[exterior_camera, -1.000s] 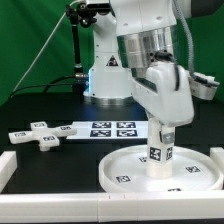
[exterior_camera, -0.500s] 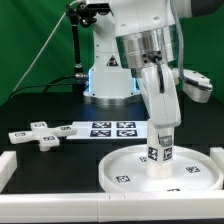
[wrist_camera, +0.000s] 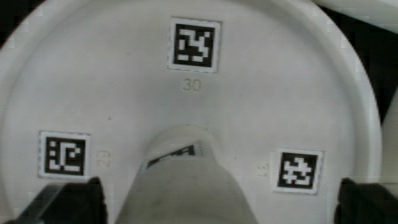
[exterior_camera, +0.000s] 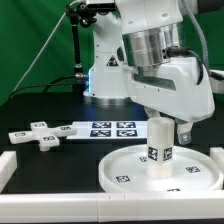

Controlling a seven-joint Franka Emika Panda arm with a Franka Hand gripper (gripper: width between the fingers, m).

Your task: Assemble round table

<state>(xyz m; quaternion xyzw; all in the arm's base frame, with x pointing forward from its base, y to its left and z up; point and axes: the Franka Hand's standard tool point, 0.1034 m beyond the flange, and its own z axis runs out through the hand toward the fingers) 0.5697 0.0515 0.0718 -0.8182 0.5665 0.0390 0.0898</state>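
Observation:
The round disc (exterior_camera: 125, 165) lies flat at the front of the table, in the exterior view's right half. The short cylinder leg (exterior_camera: 161, 150) stands upright on its central hub. My gripper (exterior_camera: 166, 124) is just above the leg's top, with the hand turned sideways. In the wrist view the leg (wrist_camera: 214, 185) stands between my gripper's (wrist_camera: 210, 205) dark fingers (wrist_camera: 63, 205), with a gap on each side, so the jaws are open around it. The disc (wrist_camera: 107, 80) fills that view. The cross-shaped foot (exterior_camera: 38, 133) lies apart at the exterior view's left.
The marker board (exterior_camera: 110, 129) lies behind the disc, next to the foot. A white rail (exterior_camera: 6, 165) runs along the front left and another (exterior_camera: 217, 153) shows at the right edge. The robot base (exterior_camera: 105, 75) stands behind.
The hand has turned about the leg's axis, from narrow and upright to wide and sideways. The leg and disc stay where they were.

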